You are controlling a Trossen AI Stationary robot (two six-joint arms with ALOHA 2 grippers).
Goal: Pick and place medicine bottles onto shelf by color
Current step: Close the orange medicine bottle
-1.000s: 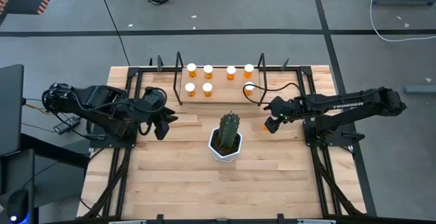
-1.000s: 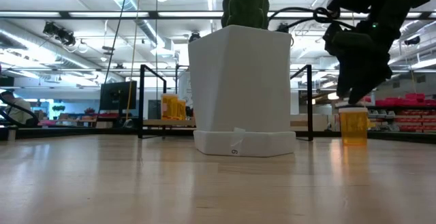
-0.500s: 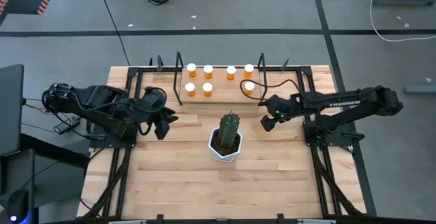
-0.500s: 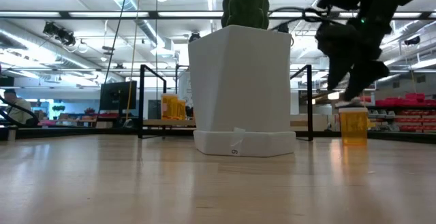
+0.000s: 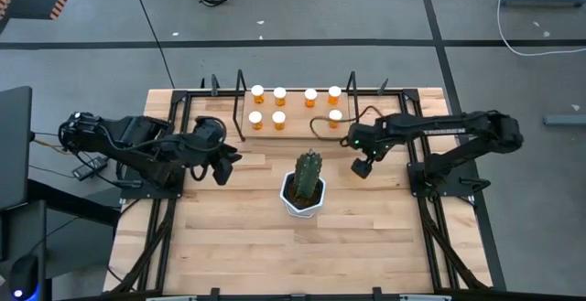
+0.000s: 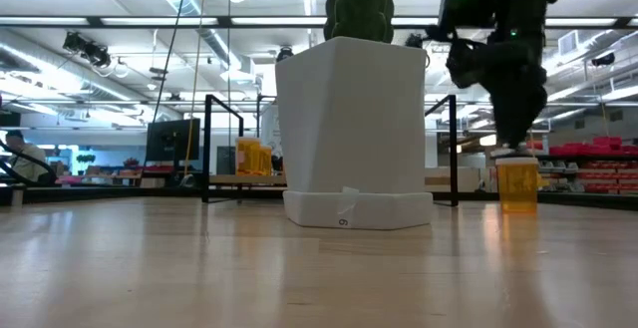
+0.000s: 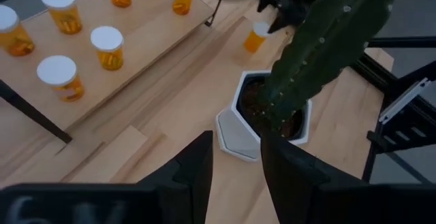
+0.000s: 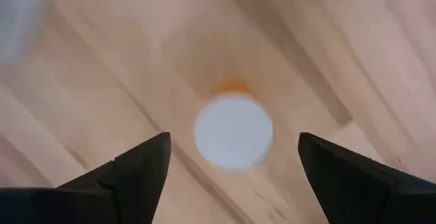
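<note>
One medicine bottle (image 8: 234, 130), orange with a white cap, stands on its base on the table (image 6: 516, 183), right of the cactus. My right gripper (image 8: 234, 137) hangs open just above it, pointing down, a finger on either side of the cap and apart from it; in the high view the gripper (image 5: 360, 166) hides the bottle. Several more bottles (image 5: 279, 91) stand upright on the shelf (image 5: 295, 132) at the far middle. My left gripper (image 5: 220, 166) waits open and empty at the left, raised above the table.
A green cactus in a white pot (image 5: 303, 191) stands mid-table, close to the left of the right gripper. Black frame rails (image 5: 417, 168) run along both table sides. Bare wood lies toward the near edge.
My right gripper has tipped from a slant to pointing nearly straight down over the bottle on the table, and its wrist has swung toward the table's left and risen slightly. The bottle has stayed where it was.
</note>
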